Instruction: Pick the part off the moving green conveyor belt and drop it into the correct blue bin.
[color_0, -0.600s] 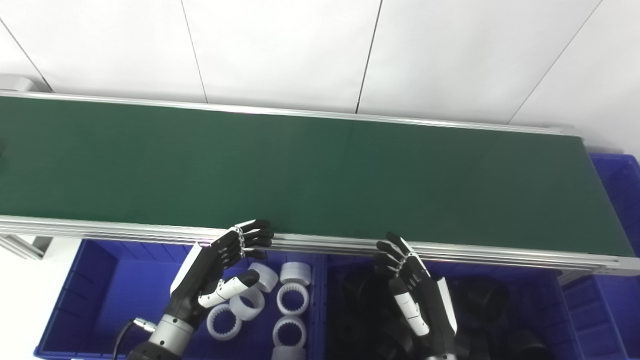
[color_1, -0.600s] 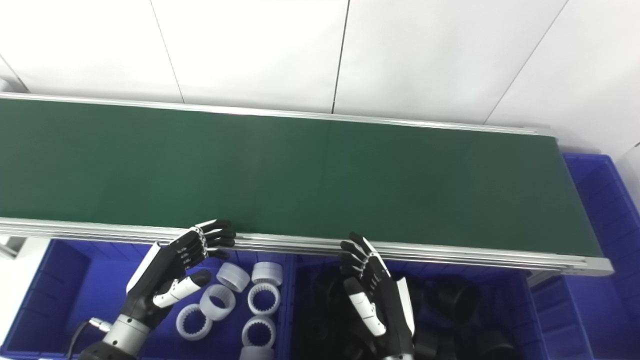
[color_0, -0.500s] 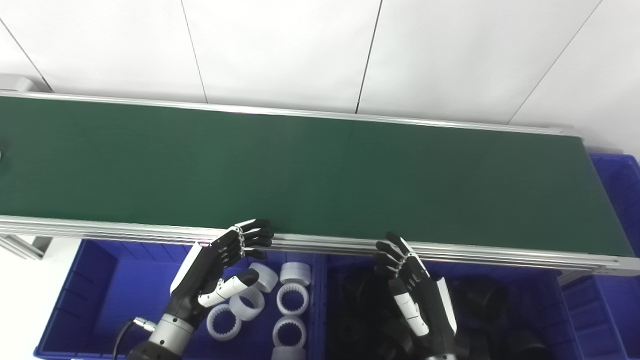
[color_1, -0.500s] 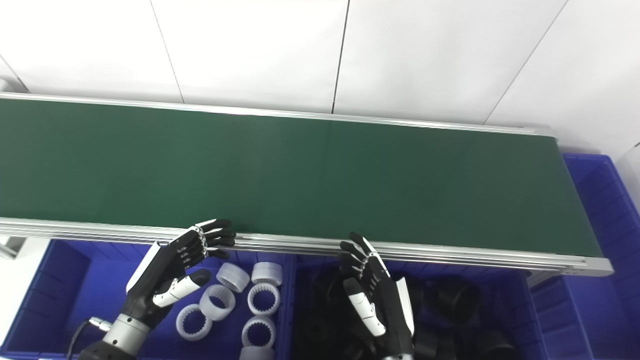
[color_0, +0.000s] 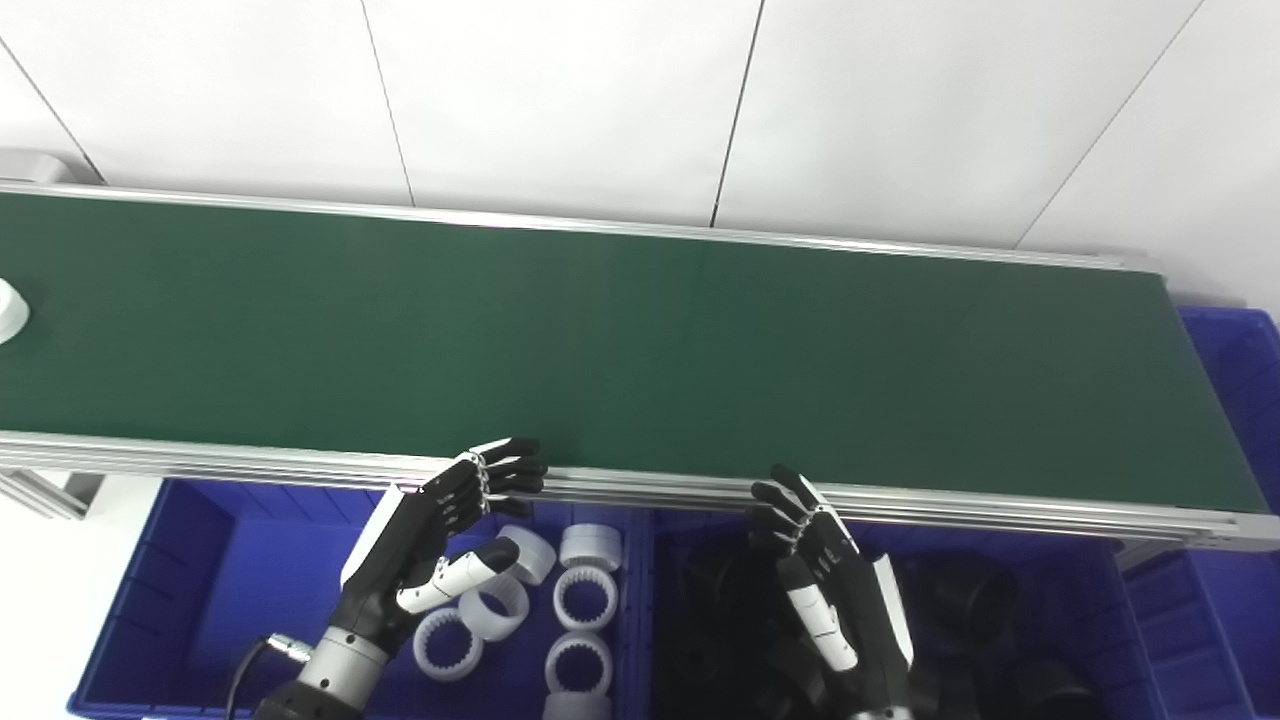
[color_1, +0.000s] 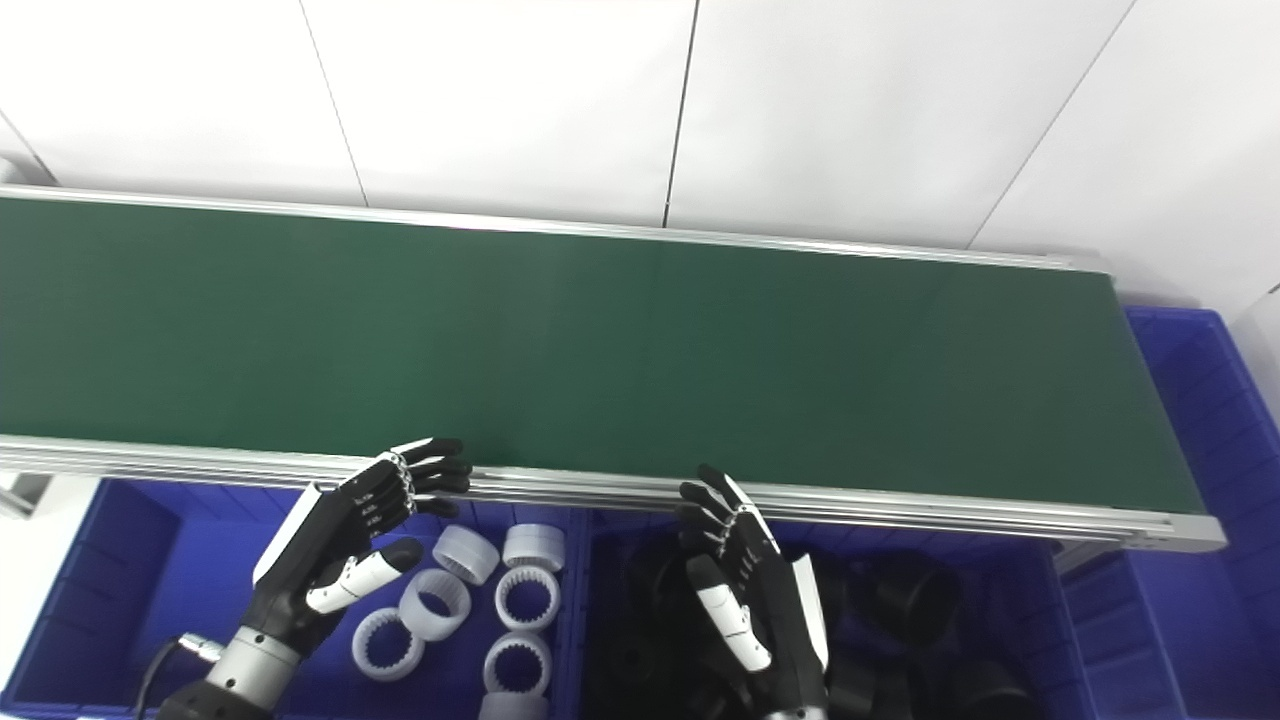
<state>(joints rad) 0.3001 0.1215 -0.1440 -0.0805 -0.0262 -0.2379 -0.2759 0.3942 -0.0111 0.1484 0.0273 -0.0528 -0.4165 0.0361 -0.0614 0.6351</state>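
A white part is showing at the far left edge of the green conveyor belt, only partly inside the left eye view and out of the right eye view altogether, so we cannot tell its full shape. We are waiting for it, not grasping: both of our hands are hovering at the near rail of the belt, well apart from the part. Our left hand is holding nothing, fingers extended side by side over the rail and thumb standing off below them. Our right hand is holding nothing either, fingers loosely spread and pointing up toward the rail.

We are judging the pick as not yet begun. The next move is probably calling for timing: letting the part ride closer, then reaching our left hand over the rail and closing around it. Since it looks white, the left blue bin with the white toothed rings seems to be the correct one, not the right blue bin full of black parts.

The belt surface is lying flat, matte and otherwise bare, framed by aluminium rails. Behind it white wall panels are closing off the room, and another blue bin is sitting at the belt's right end.
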